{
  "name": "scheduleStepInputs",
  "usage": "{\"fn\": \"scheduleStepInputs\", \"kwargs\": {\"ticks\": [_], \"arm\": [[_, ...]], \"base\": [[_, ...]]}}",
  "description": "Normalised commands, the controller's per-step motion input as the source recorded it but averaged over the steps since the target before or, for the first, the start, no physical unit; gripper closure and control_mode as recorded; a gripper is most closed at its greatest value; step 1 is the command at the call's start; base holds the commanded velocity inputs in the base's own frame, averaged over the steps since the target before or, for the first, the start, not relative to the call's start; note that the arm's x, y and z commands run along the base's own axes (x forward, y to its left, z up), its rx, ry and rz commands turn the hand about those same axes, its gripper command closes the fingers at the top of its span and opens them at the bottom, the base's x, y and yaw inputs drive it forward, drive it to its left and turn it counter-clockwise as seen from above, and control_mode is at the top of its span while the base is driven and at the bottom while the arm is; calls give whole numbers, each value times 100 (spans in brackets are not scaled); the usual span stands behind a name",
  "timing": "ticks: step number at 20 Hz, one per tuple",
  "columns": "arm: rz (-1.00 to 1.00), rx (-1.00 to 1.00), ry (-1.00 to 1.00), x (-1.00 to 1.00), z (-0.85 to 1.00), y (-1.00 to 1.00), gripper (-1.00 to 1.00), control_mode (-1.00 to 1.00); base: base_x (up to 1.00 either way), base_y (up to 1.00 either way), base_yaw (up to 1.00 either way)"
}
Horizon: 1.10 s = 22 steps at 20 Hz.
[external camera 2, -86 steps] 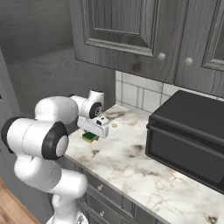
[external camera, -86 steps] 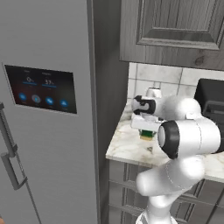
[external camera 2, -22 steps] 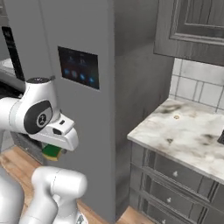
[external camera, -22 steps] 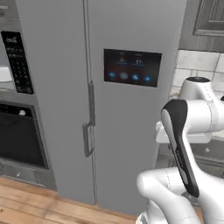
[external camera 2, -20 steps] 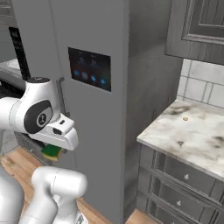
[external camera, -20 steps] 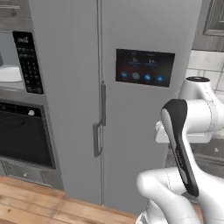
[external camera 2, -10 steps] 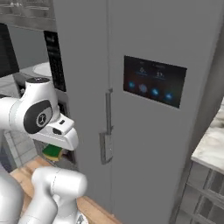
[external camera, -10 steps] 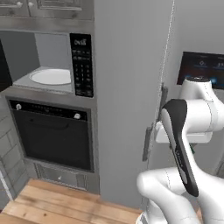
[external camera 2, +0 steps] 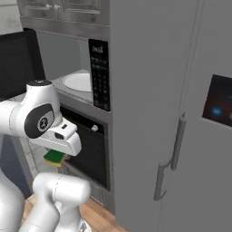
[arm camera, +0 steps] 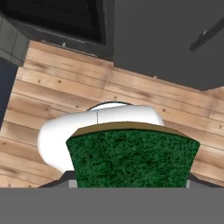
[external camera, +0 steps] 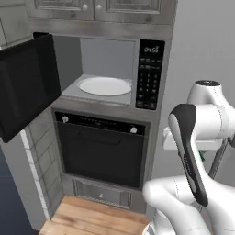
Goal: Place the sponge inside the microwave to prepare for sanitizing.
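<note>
Base driven left: microwave [external camera: 105, 69] now ahead, door open; keypad digits unreadable; hand [external camera 2: 55, 157] clamps sponge [arm camera: 133, 159].

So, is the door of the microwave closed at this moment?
No, the microwave door is swung open to the left, and the round white turntable inside shows.

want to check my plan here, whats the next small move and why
Probably raise the gripper toward the microwave. The sponge is held low, level with the oven, while the microwave door stands open and the turntable is bare.
</note>
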Motion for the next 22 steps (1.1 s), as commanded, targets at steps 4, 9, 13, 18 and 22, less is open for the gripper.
{"fn": "scheduleStepInputs", "kwargs": {"ticks": [4,9,13,18,22], "arm": [[0,0,0,0,0,0,100,100],[0,0,0,0,0,0,100,100],[0,0,0,0,0,0,100,100],[0,0,0,0,0,0,100,100],[0,0,0,0,0,0,100,100]], "base": [[30,98,0],[42,58,-1],[55,13,-6],[45,16,-20],[25,46,-18]]}}
